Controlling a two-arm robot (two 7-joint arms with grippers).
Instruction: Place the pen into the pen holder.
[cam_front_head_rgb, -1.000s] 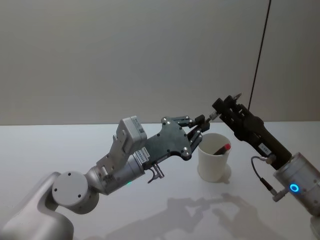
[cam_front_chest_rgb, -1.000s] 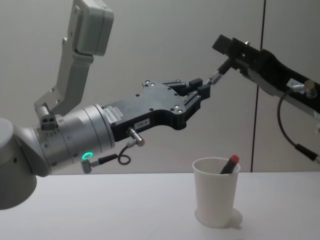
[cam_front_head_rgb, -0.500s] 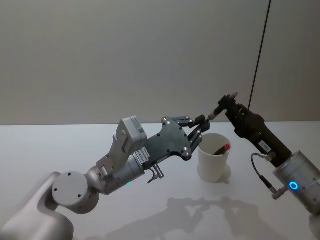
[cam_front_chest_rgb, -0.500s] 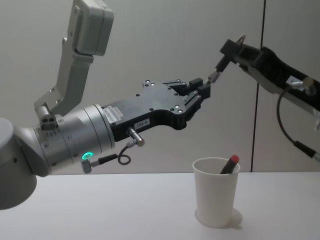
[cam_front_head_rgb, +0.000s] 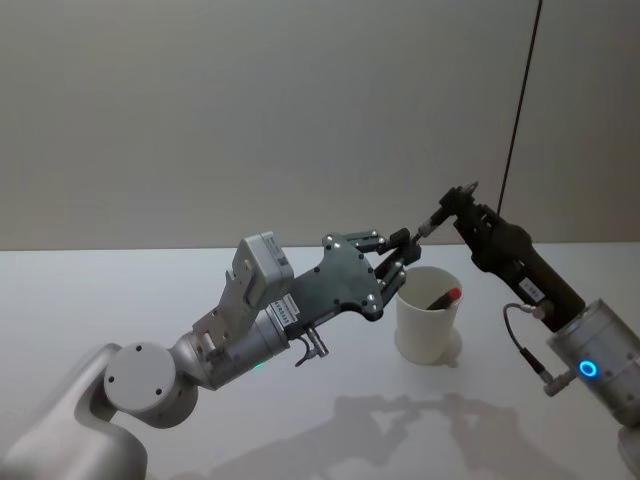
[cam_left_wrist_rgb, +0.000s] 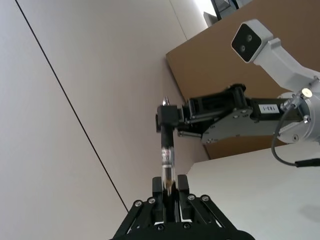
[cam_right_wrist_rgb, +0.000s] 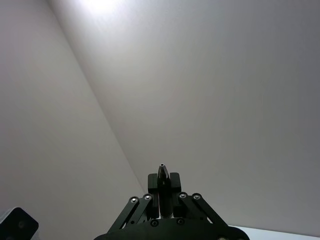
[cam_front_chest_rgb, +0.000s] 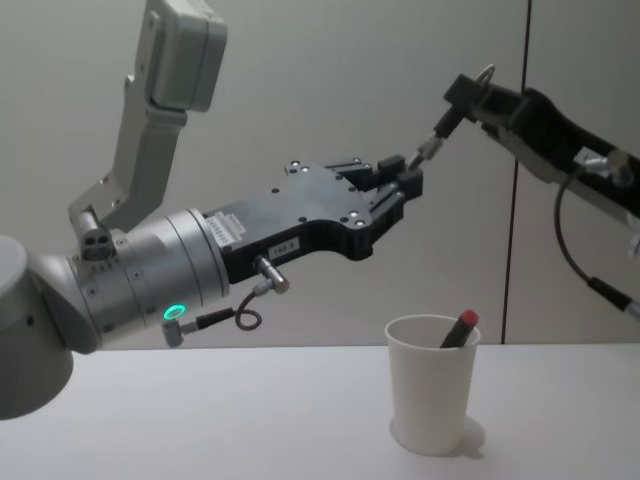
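1. A plain white tapered paper cup (cam_front_chest_rgb: 432, 396), the pen holder, stands upright on the white table (cam_front_chest_rgb: 200, 420), with a dark pen with a red end (cam_front_chest_rgb: 458, 329) leaning inside it against the rim. A grey wall with a thin dark vertical seam (cam_front_head_rgb: 520, 110) stands behind, and a brown board (cam_left_wrist_rgb: 235, 60) shows in the left wrist view.
2. A slim clear-barrelled pen with a dark tip (cam_left_wrist_rgb: 166, 165) is held in the air above the cup, spanning both grippers.
3. The left gripper (cam_front_chest_rgb: 408, 175) reaches forward and right from its grey arm, level above the cup, its black fingers (cam_left_wrist_rgb: 181, 187) pinched narrow on the pen's lower end.
4. The right gripper (cam_front_chest_rgb: 462, 95) comes in from the right, angled up, clamped on the pen's upper end, whose tip (cam_right_wrist_rgb: 161, 170) pokes between its fingers.
5. A small white label (cam_front_chest_rgb: 285, 243) on the left gripper body carries print too small to read.
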